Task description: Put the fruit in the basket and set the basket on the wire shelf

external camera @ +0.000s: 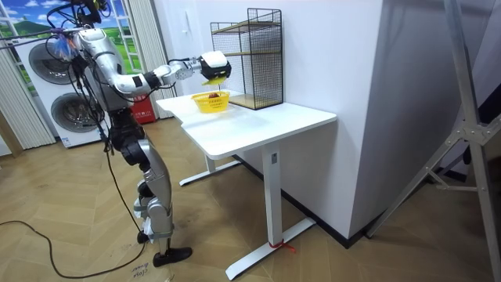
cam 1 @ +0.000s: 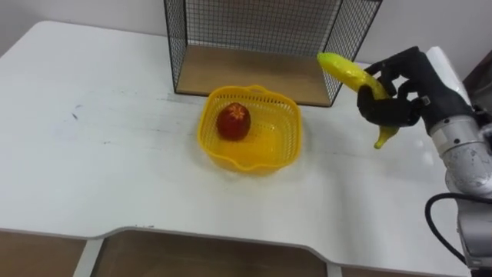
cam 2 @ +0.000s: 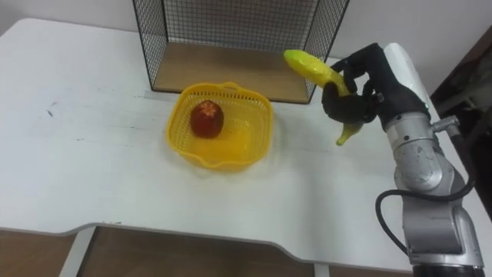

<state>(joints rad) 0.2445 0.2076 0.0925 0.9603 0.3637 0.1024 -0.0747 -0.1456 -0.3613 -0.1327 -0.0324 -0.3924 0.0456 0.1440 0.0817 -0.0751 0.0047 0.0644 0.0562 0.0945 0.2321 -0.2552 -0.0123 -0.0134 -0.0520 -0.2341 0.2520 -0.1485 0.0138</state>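
**A:** Left eye view first. Where is the fruit?

**B:** The long, curved yellow banana (cam 1: pixel 350 73) is in the right hand (cam 1: pixel 396 100), whose dark fingers are curled round its middle. It hangs clear of the white table (cam 1: pixel 92 154), to the right of the yellow plastic lattice basket (cam 1: pixel 286 131). A red round fruit (cam 1: pixel 233 121) already lies in the basket. Just behind stands the black wire shelf (cam 1: pixel 254 73) with its wooden floor.

**A:** And the room view?

**B:** The robot stands at the table's long front side, the banana arm stretched out, hand raised near the basket. Two washing machines (external camera: pixel 51 66) are behind it (nothing to do with the job).

**A:** Right eye view?

**B:** The grip is the same. One end of the banana sticks up and left towards the shelf's corner, and the thin end points down below the hand.

**A:** How will it handle?

**B:** I'd judge it light and firm enough for a mid-body hold, but its skin is smooth and bruises if squeezed hard. Lower it rather than drop it. The basket looks light and a little springy, so its rim seems the place to grip, and the fruit may roll if it tips.

**A:** Any labels?

**B:** I can make out no writing on the fruit, basket or shelf.
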